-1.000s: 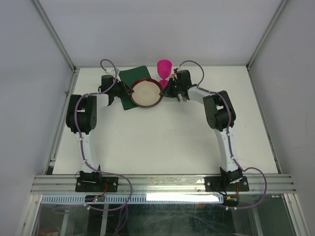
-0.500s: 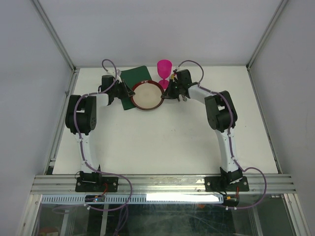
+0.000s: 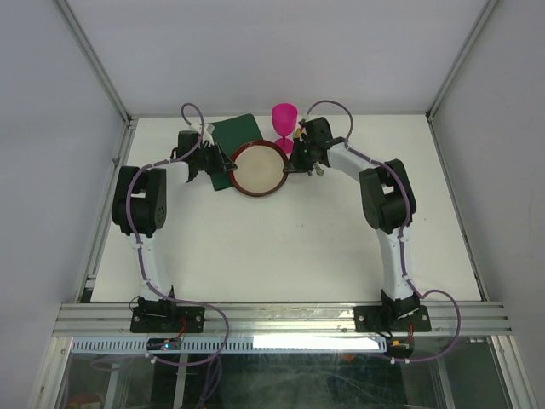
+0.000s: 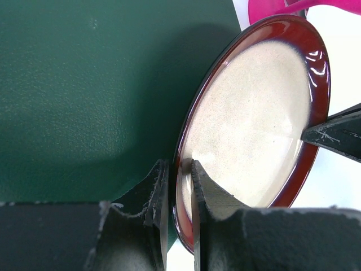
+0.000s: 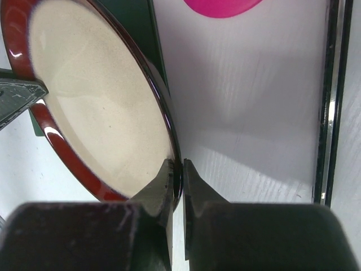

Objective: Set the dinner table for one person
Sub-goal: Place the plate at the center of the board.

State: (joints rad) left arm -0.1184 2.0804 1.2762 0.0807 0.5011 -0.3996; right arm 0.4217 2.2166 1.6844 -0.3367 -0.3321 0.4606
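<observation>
Top and wrist views: the dinner table [image 3: 281, 247], a white worktop edged by aluminium rails [image 3: 281, 317], is lying beneath every item. The jaws of the left gripper [image 4: 177, 170] are clamping the left rim of the red-rimmed plate [image 3: 258, 168]. The jaws of the right gripper [image 5: 176, 165] are pinching the opposite rim, nearly together. The plate is overlapping and hiding the near right corner of the green placemat [image 3: 232, 134]; whether it is resting there or hanging clear cannot be told. The pink goblet [image 3: 284, 119] is standing upright just behind the plate, its foot partly hidden, and is being cut off in both wrist views.
</observation>
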